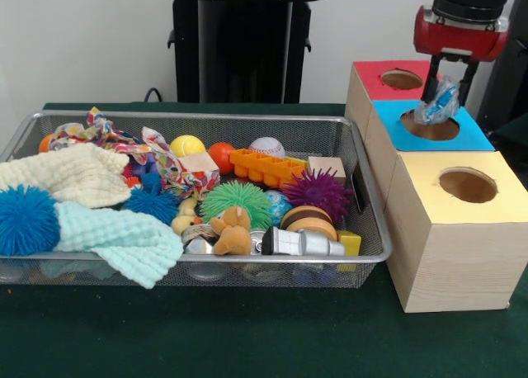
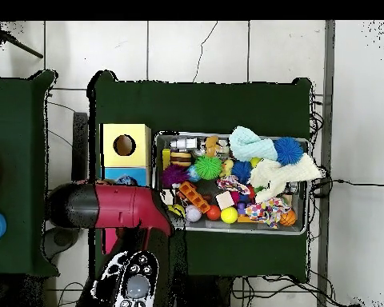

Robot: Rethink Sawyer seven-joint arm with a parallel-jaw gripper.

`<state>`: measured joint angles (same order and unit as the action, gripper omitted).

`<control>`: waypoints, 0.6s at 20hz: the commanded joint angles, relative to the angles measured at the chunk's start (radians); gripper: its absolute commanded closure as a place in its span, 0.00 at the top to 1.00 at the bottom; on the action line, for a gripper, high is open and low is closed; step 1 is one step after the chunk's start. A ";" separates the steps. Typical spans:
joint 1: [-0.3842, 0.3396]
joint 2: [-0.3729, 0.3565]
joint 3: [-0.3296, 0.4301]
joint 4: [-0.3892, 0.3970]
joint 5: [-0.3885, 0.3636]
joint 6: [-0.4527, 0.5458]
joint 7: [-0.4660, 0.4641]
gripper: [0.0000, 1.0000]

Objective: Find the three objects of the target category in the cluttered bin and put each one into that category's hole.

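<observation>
**Crinkled wrapper held over the blue hole**

My hand point(image 1: 444, 97) hangs directly above the round hole in the blue-topped box point(image 1: 470, 135), its two dark fingers pinched onto a crumpled, clear plastic wrapper point(image 1: 437, 104) with blue and white print. The wrapper's lower end sits just at the hole's rim, and I cannot tell whether it touches. That box is the middle one of three in a row on the green surface point(image 1: 247, 337): a red-topped box point(image 1: 375, 79) behind it and a yellow-topped box point(image 1: 462, 221) in front, each with a hole in its top.

Beside the boxes stands the wire mesh bin point(image 1: 363, 176), full of clutter: a blue spiky ball point(image 1: 26, 219), a pale green cloth point(image 1: 124, 239), a cream cloth point(image 1: 66, 173), a green spiky ball point(image 1: 235, 198), a purple spiky ball point(image 1: 318, 190), an orange block point(image 1: 266, 167), a baseball point(image 1: 266, 147), a yellow ball point(image 1: 187, 145) and a small teddy bear point(image 1: 233, 229).

From overhead, my red arm point(image 2: 119, 206) covers the blue box only partly.
</observation>
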<state>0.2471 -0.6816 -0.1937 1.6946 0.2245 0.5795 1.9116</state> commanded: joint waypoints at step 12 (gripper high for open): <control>-0.132 0.074 0.064 0.135 0.039 -0.150 0.147 0.00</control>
<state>0.1864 -0.6731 -0.1913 1.7303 0.2638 0.5454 1.9116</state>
